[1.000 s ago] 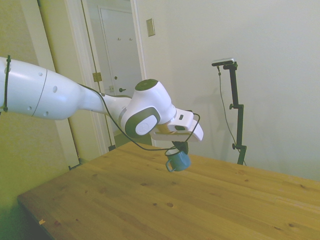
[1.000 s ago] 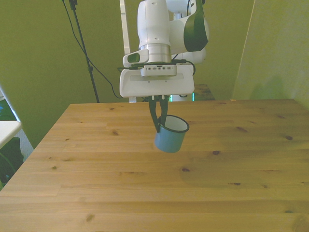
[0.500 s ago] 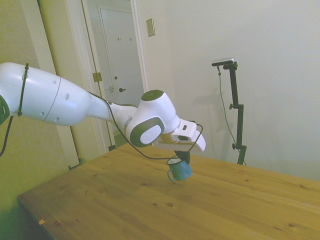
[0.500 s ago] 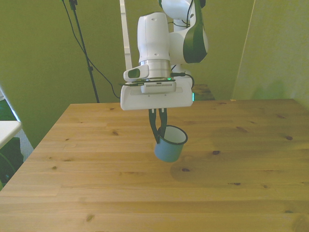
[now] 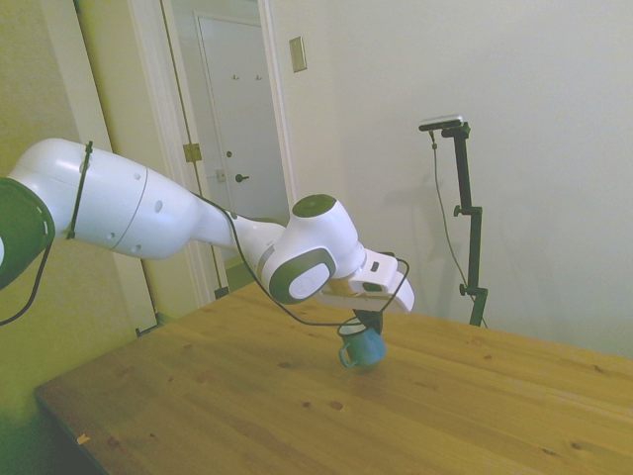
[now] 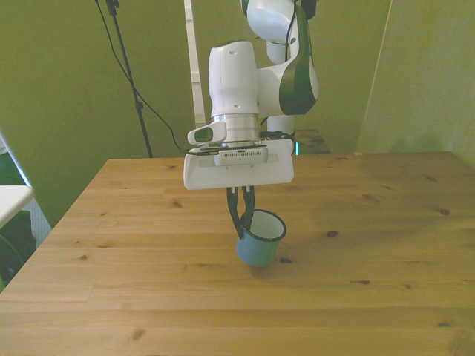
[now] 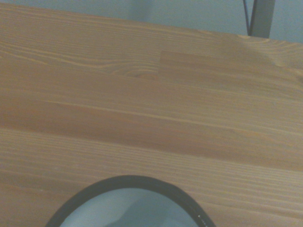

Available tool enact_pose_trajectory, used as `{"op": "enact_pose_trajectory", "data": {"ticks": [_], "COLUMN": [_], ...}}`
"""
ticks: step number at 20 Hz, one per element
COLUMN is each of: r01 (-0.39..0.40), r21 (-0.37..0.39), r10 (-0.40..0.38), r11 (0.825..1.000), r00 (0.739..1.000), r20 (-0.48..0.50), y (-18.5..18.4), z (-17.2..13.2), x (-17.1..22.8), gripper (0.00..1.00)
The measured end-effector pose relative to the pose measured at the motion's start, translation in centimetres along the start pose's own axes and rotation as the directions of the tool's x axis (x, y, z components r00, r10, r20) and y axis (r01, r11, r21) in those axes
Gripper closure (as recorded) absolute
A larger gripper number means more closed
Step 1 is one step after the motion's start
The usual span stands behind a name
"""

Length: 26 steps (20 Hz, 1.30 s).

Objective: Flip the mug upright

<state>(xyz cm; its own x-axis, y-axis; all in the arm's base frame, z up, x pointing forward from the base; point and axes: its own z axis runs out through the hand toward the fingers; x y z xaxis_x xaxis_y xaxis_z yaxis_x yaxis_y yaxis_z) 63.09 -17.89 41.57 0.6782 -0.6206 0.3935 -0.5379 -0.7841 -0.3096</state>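
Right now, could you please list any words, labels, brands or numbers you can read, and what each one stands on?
None can be read.
The mug bears no print.
The gripper body shows no legible marking.
The wall plate is blank.

The mug (image 6: 258, 241) looks like smooth teal enamel, whitish inside; the table (image 6: 148, 282) is matt, knotty, grained wood.

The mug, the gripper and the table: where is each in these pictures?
mug (image 6: 259, 246), front view, on its blue outer wall.
gripper (image 6: 240, 219), front view, at the fingertips pinching the mug's rim.
table (image 6: 133, 297), front view, on bare wood near the front edge.
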Motion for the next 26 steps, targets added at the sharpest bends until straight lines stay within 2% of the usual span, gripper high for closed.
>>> {"op": "enact_pose_trajectory", "data": {"ticks": [12, 13, 26], "r01": [0.031, 0.031, 0.028], "r21": [0.029, 0.029, 0.025], "r10": [-0.031, -0.031, -0.028], "r11": [0.999, 0.999, 0.999], "r00": [1.000, 1.000, 1.000], "r20": [0.001, 0.001, 0.005], "y": [-0.3, -0.3, 0.0], "z": [2.6, 2.7, 3.0], "x": [0.3, 0.3, 0.2], "gripper": [1.00, 0.00, 0.00]}}
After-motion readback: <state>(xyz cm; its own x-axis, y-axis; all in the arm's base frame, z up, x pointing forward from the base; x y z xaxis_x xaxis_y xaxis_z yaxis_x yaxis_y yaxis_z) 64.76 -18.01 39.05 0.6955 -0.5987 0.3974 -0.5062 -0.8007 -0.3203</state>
